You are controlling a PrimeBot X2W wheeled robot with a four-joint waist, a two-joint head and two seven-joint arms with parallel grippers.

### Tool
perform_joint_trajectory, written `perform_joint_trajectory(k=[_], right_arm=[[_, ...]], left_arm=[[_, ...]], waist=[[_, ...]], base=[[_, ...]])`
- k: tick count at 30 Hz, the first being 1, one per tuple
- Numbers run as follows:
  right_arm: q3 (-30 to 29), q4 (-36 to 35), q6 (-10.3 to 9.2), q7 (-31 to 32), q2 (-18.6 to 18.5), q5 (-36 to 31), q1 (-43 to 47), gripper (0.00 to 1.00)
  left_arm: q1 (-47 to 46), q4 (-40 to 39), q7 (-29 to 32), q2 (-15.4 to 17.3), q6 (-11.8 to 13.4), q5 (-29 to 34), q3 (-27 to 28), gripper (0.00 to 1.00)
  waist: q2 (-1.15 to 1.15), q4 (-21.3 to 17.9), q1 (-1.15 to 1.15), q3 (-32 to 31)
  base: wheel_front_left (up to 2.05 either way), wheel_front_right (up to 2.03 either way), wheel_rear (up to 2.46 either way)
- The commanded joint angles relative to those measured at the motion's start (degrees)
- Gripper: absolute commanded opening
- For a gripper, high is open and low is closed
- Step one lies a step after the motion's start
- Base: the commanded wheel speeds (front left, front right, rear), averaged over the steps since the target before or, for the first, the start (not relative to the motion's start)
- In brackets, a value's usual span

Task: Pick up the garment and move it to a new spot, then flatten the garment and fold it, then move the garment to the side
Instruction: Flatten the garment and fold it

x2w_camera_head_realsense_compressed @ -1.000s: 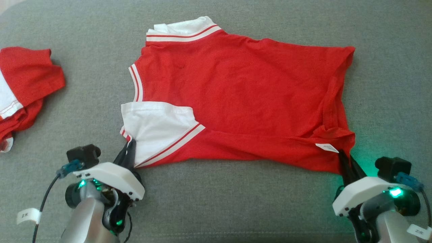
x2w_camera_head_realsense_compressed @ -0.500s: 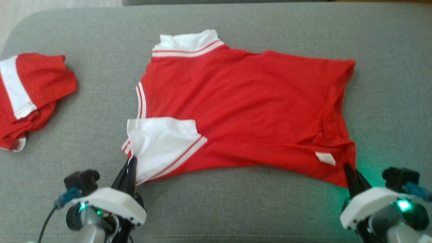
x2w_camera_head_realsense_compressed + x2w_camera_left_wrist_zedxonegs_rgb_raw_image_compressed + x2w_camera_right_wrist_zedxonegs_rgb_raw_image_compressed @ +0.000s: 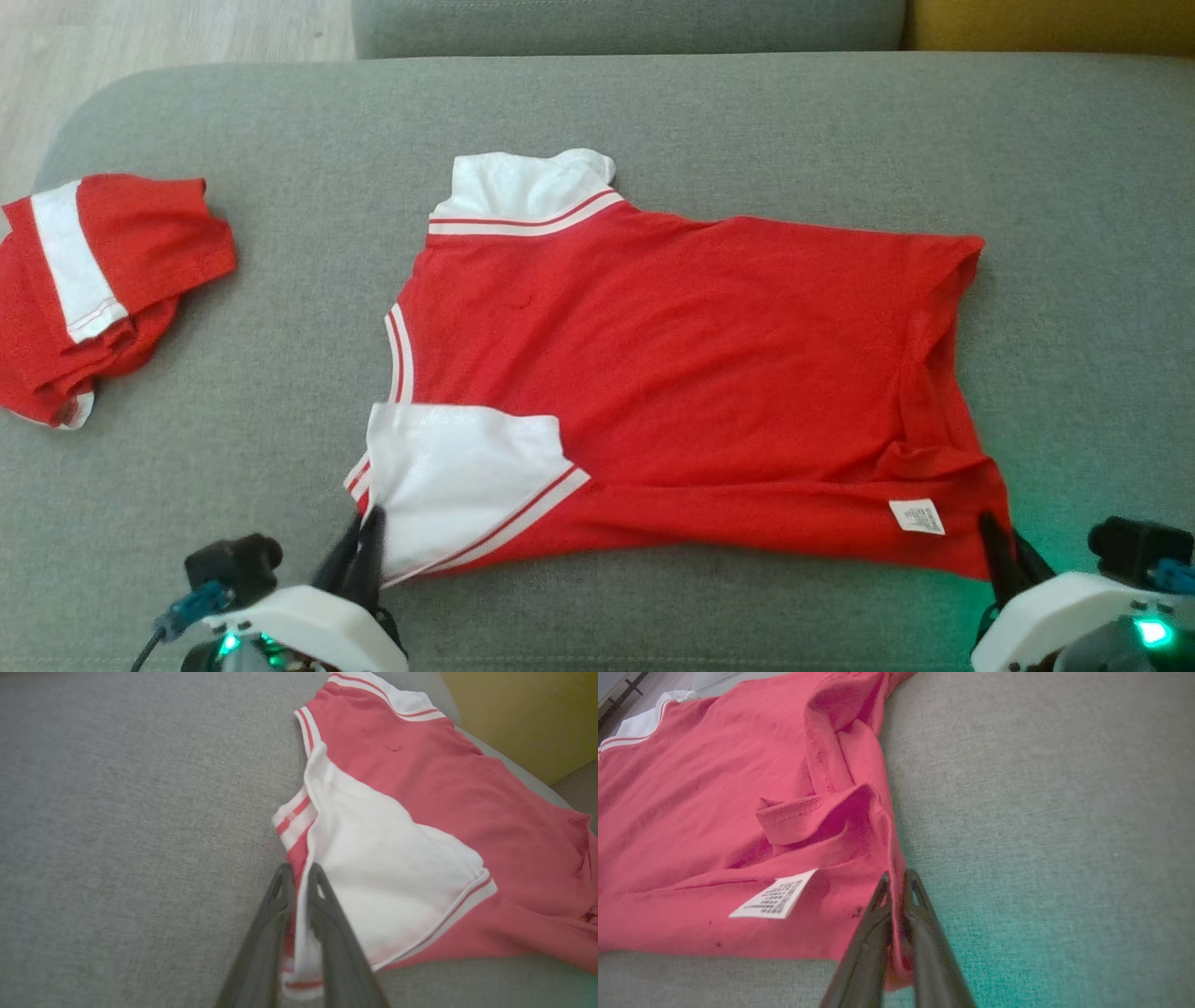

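The garment [image 3: 672, 373] is a red shirt with white sleeves and striped trim, spread over the grey cushion. My left gripper [image 3: 369, 523] is starting to open at the white sleeve's near corner; in the left wrist view the sleeve edge [image 3: 299, 933] runs between the left gripper's [image 3: 299, 875] dark fingers. My right gripper [image 3: 988, 527] is starting to open at the red hem corner beside the white care label [image 3: 917, 516]. The right wrist view shows the hem [image 3: 896, 933] between the right gripper's fingers.
A second red and white garment [image 3: 93, 280] lies bunched at the cushion's left end. Bare grey cushion [image 3: 1083, 327] stretches to the right and along the near edge. Wooden floor [image 3: 140, 37] shows at the far left, a yellow cushion [image 3: 1055, 23] at the far right.
The head camera has tilted, so the whole scene sits lower in the picture. The right gripper's fingers are starting to open at the hem corner. The left gripper is letting go of the sleeve.
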Motion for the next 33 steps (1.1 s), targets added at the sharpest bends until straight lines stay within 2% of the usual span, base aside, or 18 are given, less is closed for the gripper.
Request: perform_joint_trajectory(k=[1,4,10,17,26,33], right_arm=[[0.6,-2.5,0.42,-0.5,-0.5,0.4,-0.4,1.0],[0.7,-5.2,0.42,-2.6,0.0,-0.1,-0.6,1.0],[2.9,-14.8,0.42,-10.3,0.4,-3.4,-2.6,1.0],[6.1,-20.4,0.42,-14.1,-0.2,-5.4,-5.0,1.0],[6.4,-21.0,0.42,-13.2,0.2,-5.5,-4.7,1.0],[6.2,-21.4,0.42,-12.8,0.6,-5.8,-7.8,1.0]], left_arm=[[-2.1,-1.8,-1.0,0.9,0.5,0.6,1.8,1.0],[-2.8,-2.4,-3.8,1.3,1.6,2.5,1.9,1.0],[-4.0,-6.9,-11.4,2.3,4.9,8.1,2.3,1.0],[-4.7,-12.6,-13.4,3.0,6.3,10.5,2.5,1.0],[-7.6,-12.4,-10.3,3.4,5.1,10.1,0.7,1.0],[-24.3,-3.8,-7.6,1.8,1.0,9.2,-2.2,1.0]], waist=[[0.0,0.0,0.0,-0.2],[0.0,-0.5,0.0,-0.5],[0.0,-1.7,0.0,-1.4],[0.0,-2.3,0.0,-2.3],[0.0,-2.0,0.0,0.2],[0.0,-2.5,0.0,7.7]], base=[[0.0,0.0,0.0],[0.0,0.0,0.0],[0.0,0.0,0.0],[0.0,0.0,0.0],[0.0,0.0,0.0],[0.0,0.0,0.0]])
